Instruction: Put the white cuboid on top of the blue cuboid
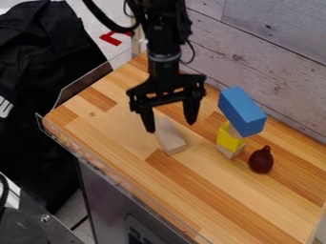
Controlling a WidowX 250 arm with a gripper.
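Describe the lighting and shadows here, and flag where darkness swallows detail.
Camera view: soft, even light, no harsh glare on the wooden tabletop; shadows faint and soft-edged; folds of the black cloth sink into near-black, as does surface detail on the gripper.

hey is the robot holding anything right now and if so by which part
Nothing is held: the black two-finger end effector is open, and the white, wooden-looking cuboid lies on the wooden tabletop below it.

One camera looks down at a slant onto the tabletop (117, 126).
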